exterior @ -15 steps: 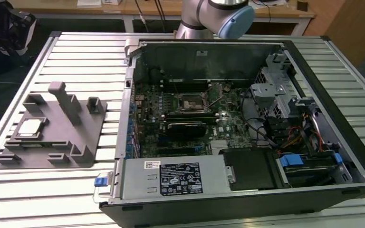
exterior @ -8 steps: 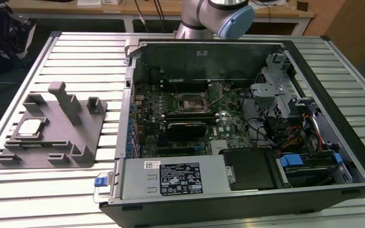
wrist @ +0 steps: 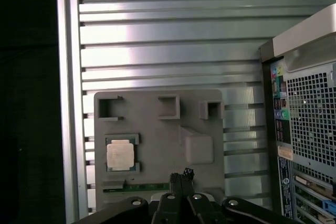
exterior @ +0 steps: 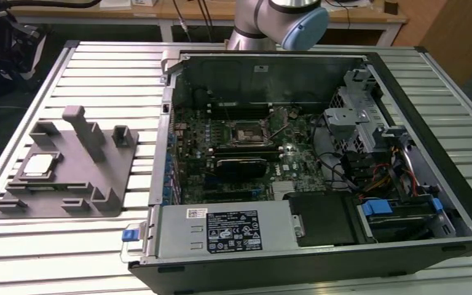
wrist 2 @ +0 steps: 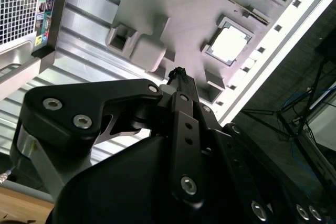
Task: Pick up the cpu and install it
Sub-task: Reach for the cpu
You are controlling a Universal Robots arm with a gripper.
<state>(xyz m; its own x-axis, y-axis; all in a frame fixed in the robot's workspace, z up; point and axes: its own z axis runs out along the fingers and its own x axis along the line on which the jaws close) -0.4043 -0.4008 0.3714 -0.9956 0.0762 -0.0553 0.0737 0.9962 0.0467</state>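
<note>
In the exterior view, the cpu (exterior: pixel 39 165) lies flat in a square pocket of the grey fixture (exterior: pixel 72 184). The fixture sits on the table (exterior: pixel 96 74), near the table's edge on the exterior view's left. The open case (exterior: pixel 302 153) stands just beside it, with the socket (exterior: pixel 244 132) on the board inside. The arm (exterior: pixel 281 21) shows behind the case.

In the second wrist view, the end effector (wrist 2: pixel 178 72) hangs above the fixture (wrist 2: pixel 173 3). Its fingers are pressed together and hold nothing. The cpu (wrist 2: pixel 227 44) lies in its pocket near the tip, but they do not touch.

In the first wrist view, the end effector (wrist: pixel 181 174) is over the middle of the fixture (wrist: pixel 157 129). The cpu (wrist: pixel 120 155) lies apart from it, on the side nearer the table's edge. The case (wrist: pixel 310 129) is on the other side.
</note>
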